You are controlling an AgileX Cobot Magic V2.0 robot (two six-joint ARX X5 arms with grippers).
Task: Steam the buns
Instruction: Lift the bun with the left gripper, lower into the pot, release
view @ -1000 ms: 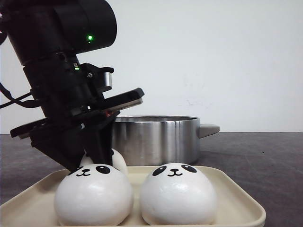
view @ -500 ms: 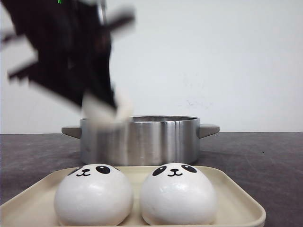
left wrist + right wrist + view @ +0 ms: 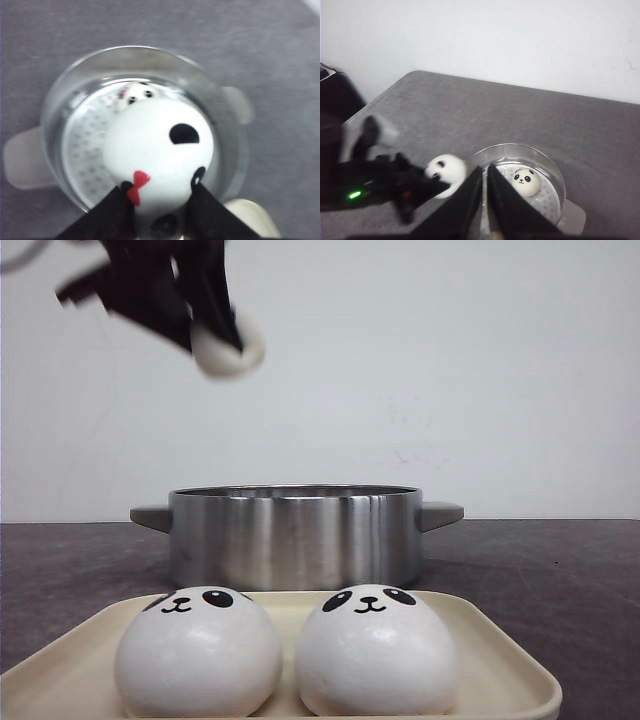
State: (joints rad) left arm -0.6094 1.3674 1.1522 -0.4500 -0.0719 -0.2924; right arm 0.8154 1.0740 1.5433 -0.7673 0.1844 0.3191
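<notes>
My left gripper (image 3: 215, 335) is high above the steel pot (image 3: 295, 535), shut on a white panda bun (image 3: 228, 348). The left wrist view shows that bun (image 3: 157, 150) between the black fingers (image 3: 210, 210), hanging over the pot's perforated steamer plate (image 3: 85, 150). One bun (image 3: 525, 181) lies inside the pot (image 3: 520, 180). Two more buns (image 3: 198, 650) (image 3: 375, 648) sit on the cream tray (image 3: 500, 650) at the front. My right gripper (image 3: 485, 175) hovers over the pot with its fingers nearly together and nothing between them.
The pot has two side handles (image 3: 440, 512) and stands on a dark grey table (image 3: 550, 570) behind the tray. A white wall (image 3: 450, 370) runs behind the table.
The left gripper has lifted a bun off the tray and risen well above the pot. Two buns stay on the tray.
</notes>
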